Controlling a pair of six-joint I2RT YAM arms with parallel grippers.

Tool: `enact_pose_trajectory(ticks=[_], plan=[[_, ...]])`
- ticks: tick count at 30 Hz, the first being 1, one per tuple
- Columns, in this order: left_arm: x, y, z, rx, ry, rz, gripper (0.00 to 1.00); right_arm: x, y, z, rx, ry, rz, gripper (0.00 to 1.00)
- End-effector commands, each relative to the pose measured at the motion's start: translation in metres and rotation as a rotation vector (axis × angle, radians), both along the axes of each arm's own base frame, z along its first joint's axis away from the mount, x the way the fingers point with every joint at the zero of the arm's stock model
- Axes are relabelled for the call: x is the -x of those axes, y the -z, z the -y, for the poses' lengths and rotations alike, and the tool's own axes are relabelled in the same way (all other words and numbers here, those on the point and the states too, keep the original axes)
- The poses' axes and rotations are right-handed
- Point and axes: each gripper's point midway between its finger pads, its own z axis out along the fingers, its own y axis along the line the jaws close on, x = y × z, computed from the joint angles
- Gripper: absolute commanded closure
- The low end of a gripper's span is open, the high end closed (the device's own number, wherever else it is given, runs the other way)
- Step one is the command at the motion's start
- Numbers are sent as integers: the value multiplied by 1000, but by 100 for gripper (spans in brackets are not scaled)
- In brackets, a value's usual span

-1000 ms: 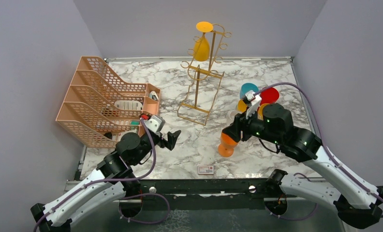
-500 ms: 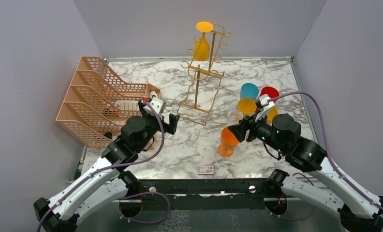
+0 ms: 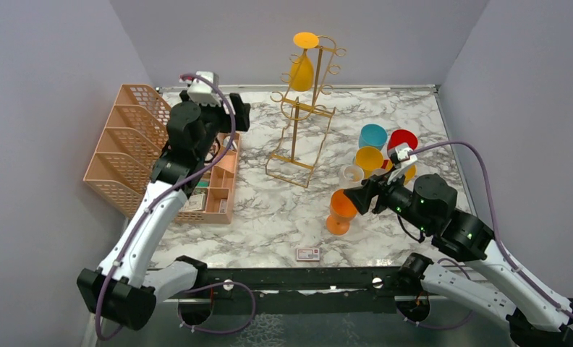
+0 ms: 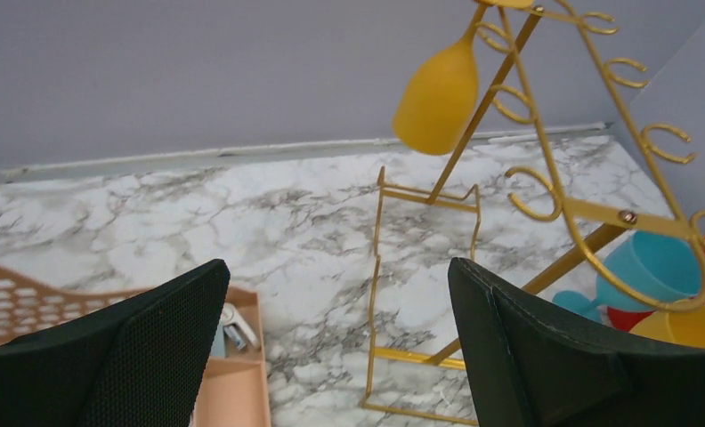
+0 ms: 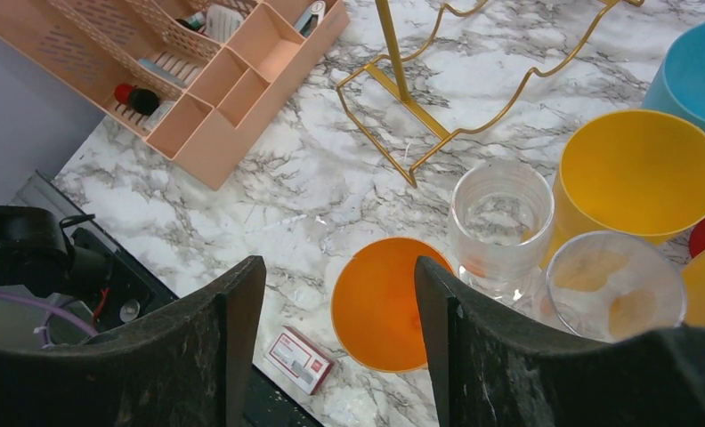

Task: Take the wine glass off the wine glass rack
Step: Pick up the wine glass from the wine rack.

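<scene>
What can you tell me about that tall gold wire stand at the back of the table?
It is a tall, thin wine glass rack of gold-coloured wire, apparently metal, with a rectangular base frame, central posts and curled open hooks along both sides. It stands upright on the marble table, towards the back wall. One yellow wine glass hangs upside down from a top hook, and the other hooks in view are bare. The open left gripper hovers beside it, not touching.
</scene>
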Motion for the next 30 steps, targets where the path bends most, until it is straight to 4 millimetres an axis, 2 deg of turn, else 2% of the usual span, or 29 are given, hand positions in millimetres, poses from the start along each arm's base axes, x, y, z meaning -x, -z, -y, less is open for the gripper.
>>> enact_pose_trajectory(ticks=[1,4,8,15,20,23,30], plan=[[-27,-34,30,90,136,22,1,1,-1,1,-8,7,1,34],[-51,-53,45,152,224,7,1,2,-4,2,-14,2,9,34],[-85,-65,62,267,301,-26,5,5,-5,4,-28,1,13,33],[-130,-82,88,431,388,-25,9,11,-12,5,-28,-32,29,32],[-164,-73,107,504,445,-65,10,14,-10,8,-17,-32,26,32],[-185,-60,114,549,447,-97,11,16,-9,7,-28,-41,24,32],[-214,-57,124,663,457,-108,15,19,-12,4,-46,-58,10,32]])
